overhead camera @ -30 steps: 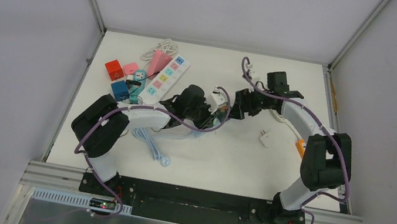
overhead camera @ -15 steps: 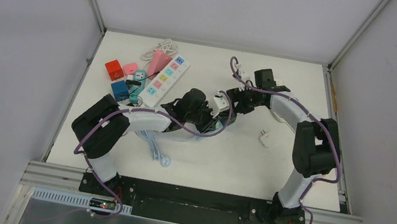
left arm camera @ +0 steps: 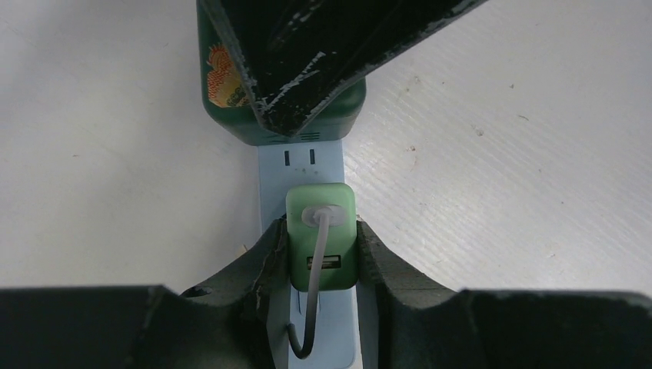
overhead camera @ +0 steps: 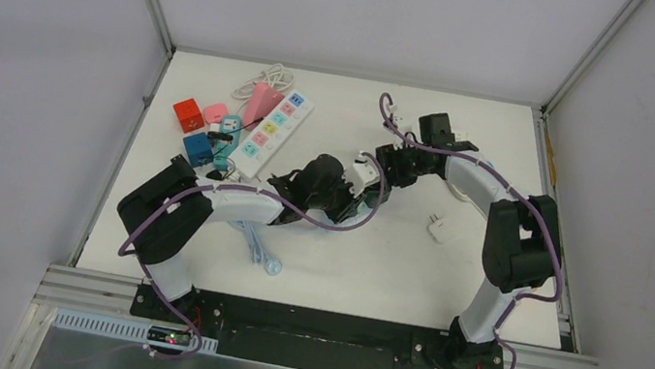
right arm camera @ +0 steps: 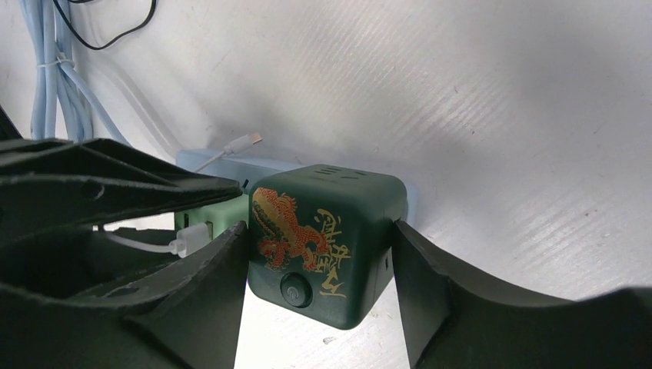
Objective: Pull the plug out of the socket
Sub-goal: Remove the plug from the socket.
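My left gripper [left arm camera: 320, 231] is pinched tight on the light green charger [left arm camera: 338, 207]. It is smooth and round-cornered, with a white cable [left arm camera: 314, 269] running from its face, and it sits plugged into the pale blue strip [left arm camera: 300, 165] mid-table. Just beside it on the same strip stands the dark green cube plug [right arm camera: 346, 192], glossy with a red-and-gold dragon. My right gripper [right arm camera: 321, 229] is half-closed around it, a pad against each side. To the left lie a white multi-socket strip [overhead camera: 270, 135], a red cube [overhead camera: 187, 113] and a blue cube [overhead camera: 199, 149] — to the right, a small white adapter [overhead camera: 438, 227].
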`<move>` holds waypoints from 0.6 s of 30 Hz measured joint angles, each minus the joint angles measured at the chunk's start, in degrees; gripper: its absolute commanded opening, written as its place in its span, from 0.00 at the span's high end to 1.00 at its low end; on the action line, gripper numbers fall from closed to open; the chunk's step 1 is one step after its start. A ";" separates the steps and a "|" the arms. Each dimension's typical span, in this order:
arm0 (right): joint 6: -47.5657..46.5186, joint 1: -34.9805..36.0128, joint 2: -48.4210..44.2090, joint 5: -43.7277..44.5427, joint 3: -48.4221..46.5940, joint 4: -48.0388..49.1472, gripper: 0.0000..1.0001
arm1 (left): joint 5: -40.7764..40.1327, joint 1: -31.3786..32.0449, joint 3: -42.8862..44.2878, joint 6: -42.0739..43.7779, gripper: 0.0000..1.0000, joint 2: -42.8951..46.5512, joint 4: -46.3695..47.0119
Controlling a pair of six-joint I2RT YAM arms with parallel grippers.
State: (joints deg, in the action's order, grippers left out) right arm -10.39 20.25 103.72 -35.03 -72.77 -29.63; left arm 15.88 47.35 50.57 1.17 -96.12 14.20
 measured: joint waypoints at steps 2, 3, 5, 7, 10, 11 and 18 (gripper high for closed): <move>-0.20 0.00 0.00 -0.04 0.02 -0.04 0.57 | -3.56 1.86 0.02 1.62 1.00 0.24 -0.48; -0.26 0.00 0.00 -0.07 0.02 -0.04 0.57 | -4.81 2.51 0.02 2.29 1.00 0.31 -0.68; -0.42 0.00 0.00 -0.09 0.02 -0.09 0.58 | -7.13 3.52 0.02 3.06 1.00 0.42 -0.94; -0.46 0.00 0.00 -0.09 0.04 -0.09 0.58 | -7.89 3.72 0.02 2.69 1.00 0.44 -0.98; -0.76 0.00 0.00 -0.11 0.04 -0.11 0.59 | -5.66 2.14 -0.63 -1.55 1.00 0.46 0.63; -0.90 0.00 0.00 -0.13 0.04 -0.11 0.59 | -3.63 0.61 -1.03 -4.24 1.00 0.46 1.51; -1.14 0.15 0.00 -0.15 0.09 -0.02 0.60 | -3.15 0.81 -0.44 -6.45 1.00 0.48 0.09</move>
State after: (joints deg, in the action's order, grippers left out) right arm -11.53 20.40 103.72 -35.18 -72.69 -29.65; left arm 12.73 48.16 50.13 -5.28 -95.64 14.28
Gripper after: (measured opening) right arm 0.637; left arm 0.286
